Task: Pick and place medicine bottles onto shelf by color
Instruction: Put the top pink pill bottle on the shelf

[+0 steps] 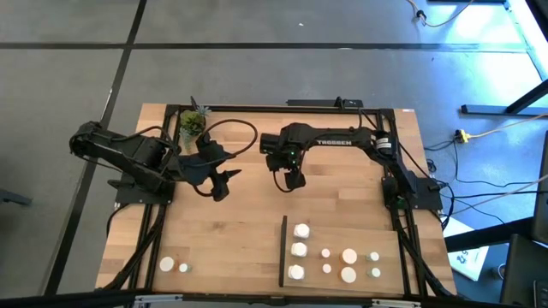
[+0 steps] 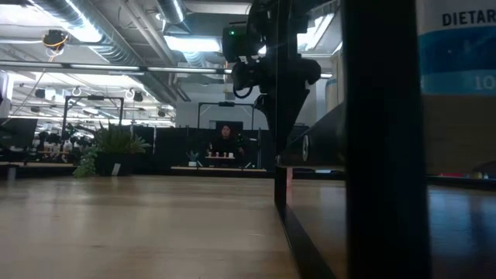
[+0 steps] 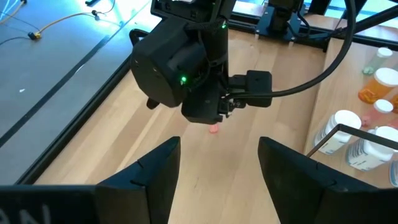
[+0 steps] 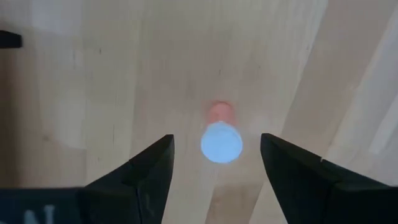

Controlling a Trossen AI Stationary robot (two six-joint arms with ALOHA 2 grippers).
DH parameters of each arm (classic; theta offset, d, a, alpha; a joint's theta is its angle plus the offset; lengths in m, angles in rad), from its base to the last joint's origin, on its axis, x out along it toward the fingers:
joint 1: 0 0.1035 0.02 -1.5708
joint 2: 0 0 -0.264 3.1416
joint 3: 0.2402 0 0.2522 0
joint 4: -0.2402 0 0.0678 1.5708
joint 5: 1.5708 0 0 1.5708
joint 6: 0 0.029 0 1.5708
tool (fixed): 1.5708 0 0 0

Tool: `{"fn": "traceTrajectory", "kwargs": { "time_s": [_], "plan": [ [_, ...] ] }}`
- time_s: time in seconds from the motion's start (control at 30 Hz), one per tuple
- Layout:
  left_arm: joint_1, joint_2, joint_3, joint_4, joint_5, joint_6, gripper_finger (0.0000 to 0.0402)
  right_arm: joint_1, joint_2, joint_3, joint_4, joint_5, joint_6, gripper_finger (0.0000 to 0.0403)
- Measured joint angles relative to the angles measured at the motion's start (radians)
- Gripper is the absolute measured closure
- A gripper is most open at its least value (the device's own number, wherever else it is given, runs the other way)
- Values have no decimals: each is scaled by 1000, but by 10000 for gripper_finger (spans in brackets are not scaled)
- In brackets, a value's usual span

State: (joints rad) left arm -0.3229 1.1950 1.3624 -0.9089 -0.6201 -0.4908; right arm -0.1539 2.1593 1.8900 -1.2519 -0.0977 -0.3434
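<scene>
right gripper (image 4: 214, 168) jaws apart, pink bottle (image 4: 220, 135) between, untouched.

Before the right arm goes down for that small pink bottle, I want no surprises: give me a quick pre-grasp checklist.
1. Right gripper open: ok.
2. Pink bottle lined up between its fingers: ok.
3. Bottle upright, white cap facing up: ok.
4. Fingers not yet touching the bottle: ok.
5. Left gripper open, holding nothing, off to the side: ok.
6. Free spot on the shelf for this colour: cannot tell.
</scene>
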Motion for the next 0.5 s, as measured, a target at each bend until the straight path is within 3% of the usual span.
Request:
{"fn": "traceTrajectory", "kwargs": {
  "time_s": [0.5],
  "plan": [
    [0, 0, 0, 0, 0, -3, 192, -3, 6, -61, 27, -1, -6, 162]
  ]
}}
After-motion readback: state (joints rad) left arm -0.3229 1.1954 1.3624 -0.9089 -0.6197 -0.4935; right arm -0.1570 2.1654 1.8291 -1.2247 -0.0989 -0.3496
